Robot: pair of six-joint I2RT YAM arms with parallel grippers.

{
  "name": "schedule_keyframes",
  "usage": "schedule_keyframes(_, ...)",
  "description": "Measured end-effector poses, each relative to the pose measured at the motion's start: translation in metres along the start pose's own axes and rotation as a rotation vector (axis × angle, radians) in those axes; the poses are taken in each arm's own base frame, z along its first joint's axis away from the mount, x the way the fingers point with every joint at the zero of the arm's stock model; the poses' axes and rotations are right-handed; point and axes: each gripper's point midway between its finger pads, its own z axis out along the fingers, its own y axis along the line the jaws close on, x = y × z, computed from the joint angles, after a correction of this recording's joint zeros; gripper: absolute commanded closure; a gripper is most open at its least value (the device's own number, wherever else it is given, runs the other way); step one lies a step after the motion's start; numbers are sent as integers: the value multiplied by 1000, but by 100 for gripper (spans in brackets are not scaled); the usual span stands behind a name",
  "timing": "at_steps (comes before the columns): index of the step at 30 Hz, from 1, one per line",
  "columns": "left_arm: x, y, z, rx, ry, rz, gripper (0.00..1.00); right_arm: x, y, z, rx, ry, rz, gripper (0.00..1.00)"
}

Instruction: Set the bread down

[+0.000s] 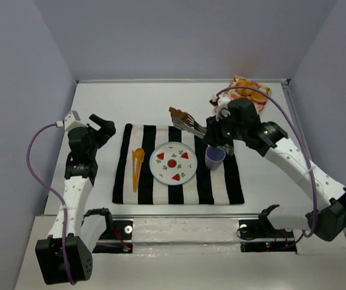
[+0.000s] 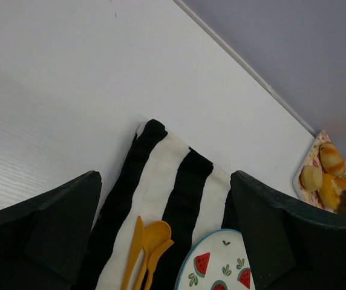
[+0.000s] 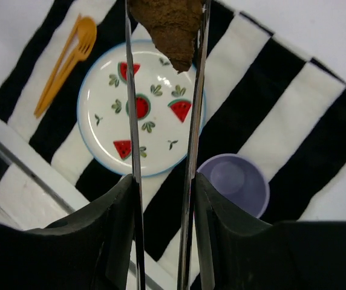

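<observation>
Item: bread (image 3: 170,27), one brown piece with a rough crust and a ragged lower edge tapering to a point. Location: it is hanging in the air between the tips of the metal tongs (image 3: 192,121). In the right wrist view it is overlapping the far rim of the plate (image 3: 100,99) and is not resting on it. Handling, as judged: it is probably light, soft and crumbly, and rough enough not to slip, but it is likely to crush or shed crumbs under a hard squeeze. The thick upper body looks like the sound place to hold it. The blades are pinching there now, leaving the thin point dangling free. Right claw (image 3: 164,178): it is clenching the two tong blades between its dark fingers, so the bread is being held only through the tool. Right arm: it is reaching from its base inward over the striped cloth (image 3: 270,115). Its wrist is sitting above the purple cup (image 3: 233,181) and the tongs are pointing away toward the far left. Left claw (image 2: 165,178): it is standing released with its fingers spread, grasping nothing. Left arm: it is holding folded and upright over the bare table (image 1: 94,103) just left of the cloth, with its camera looking at the cloth's far corner.
</observation>
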Motion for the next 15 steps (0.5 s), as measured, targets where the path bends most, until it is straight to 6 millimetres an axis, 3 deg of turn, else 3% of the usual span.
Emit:
schedule_keyframes(3,-2,-2,-2,8,-8,0,1,36,29,24,-76,134,-65,64)
schedule_keyframes(8,-3,-3,-3,12,-12,0,1,85,65,46,-160,305,-141,55)
schedule_keyframes(15,-5,-5,-5,20,-17,0,1,110,67,46,-156,384,-152,38)
